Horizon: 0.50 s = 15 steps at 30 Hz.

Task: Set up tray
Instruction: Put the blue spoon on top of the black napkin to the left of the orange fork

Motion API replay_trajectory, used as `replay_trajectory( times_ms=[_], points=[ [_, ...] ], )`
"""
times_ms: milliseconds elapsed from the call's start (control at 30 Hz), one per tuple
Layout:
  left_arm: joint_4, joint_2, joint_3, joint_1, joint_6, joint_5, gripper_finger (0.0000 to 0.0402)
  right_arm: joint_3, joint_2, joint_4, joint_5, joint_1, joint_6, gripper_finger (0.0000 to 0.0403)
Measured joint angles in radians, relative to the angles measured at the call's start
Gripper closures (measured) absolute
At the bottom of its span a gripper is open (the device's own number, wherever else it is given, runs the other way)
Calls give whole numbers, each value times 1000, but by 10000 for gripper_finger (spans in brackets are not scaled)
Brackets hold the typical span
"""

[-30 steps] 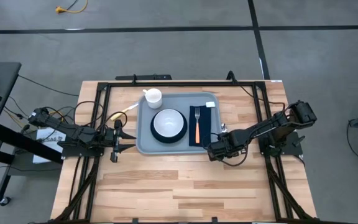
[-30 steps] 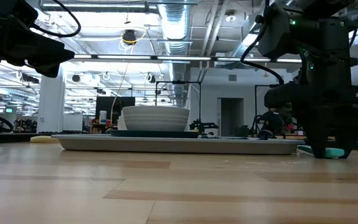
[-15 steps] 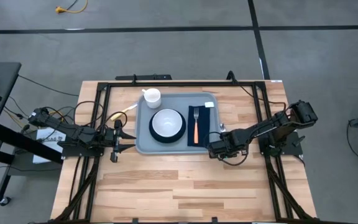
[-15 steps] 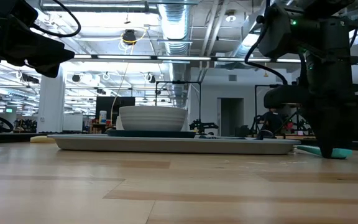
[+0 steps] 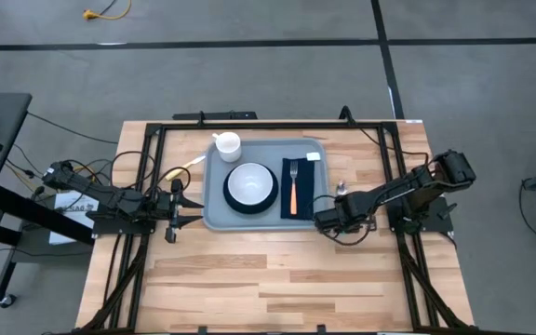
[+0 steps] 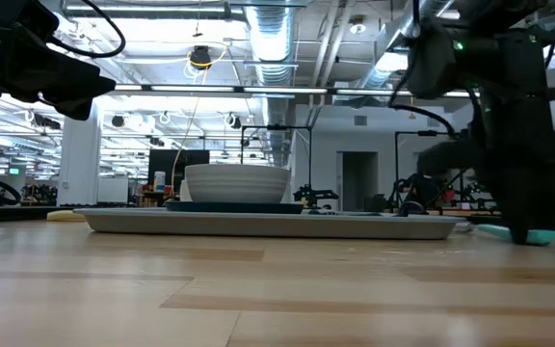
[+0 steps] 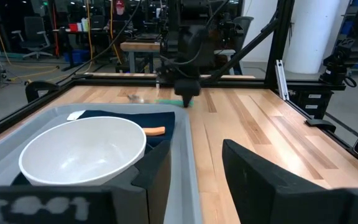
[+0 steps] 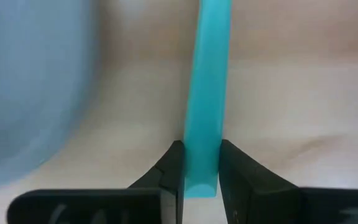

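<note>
Turquoise plastic sits pinched between the two dark fingers (image 8: 173, 168) of the right gripper (image 5: 326, 218): a flat, smooth utensil handle (image 8: 205, 93), its end flush with the fingertips, the jaws closed narrowly on its sides. That gripper is low over the bare wood just beside the tray (image 5: 217, 195), at the tray's 4 o'clock in the high view. The left gripper (image 5: 192, 208) waits at the tray's 8 o'clock, its fingers spread partly apart and holding nothing, the tray's left rim just ahead of them.

The tray itself, pale grey-blue with rounded corners and a raised rim, lies toward 12 o'clock of the table's centre. On it rest a round white bowl (image 5: 252, 182) on a dark plate, and a dark navy cloth (image 5: 304, 191) at the bowl's 3 o'clock carrying an orange-handled fork (image 5: 295, 190). A white mug (image 5: 228, 144) stands at the tray's 11 o'clock corner.

The table (image 5: 277, 279) is light butcher-block wood in jointed strips, edged by a black metal frame. Grey floor with dark lines surrounds it; the low view looks into a bright hall with ceiling ducts and strip lights.
</note>
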Motion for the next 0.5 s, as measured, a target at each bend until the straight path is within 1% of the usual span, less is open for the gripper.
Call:
replay_trajectory(
  times_ms=[67,200,333,500],
  points=[
    [0,0,0,0,0,0,267,-7,-36,-80,27,-13,2,351],
    [0,0,0,0,0,0,267,-2,-136,-149,37,-33,3,351],
    [0,0,0,0,0,0,267,16,-228,-134,68,-56,16,351],
    [0,0,0,0,0,0,267,98,-251,-90,79,-110,-35,351]
  ],
)
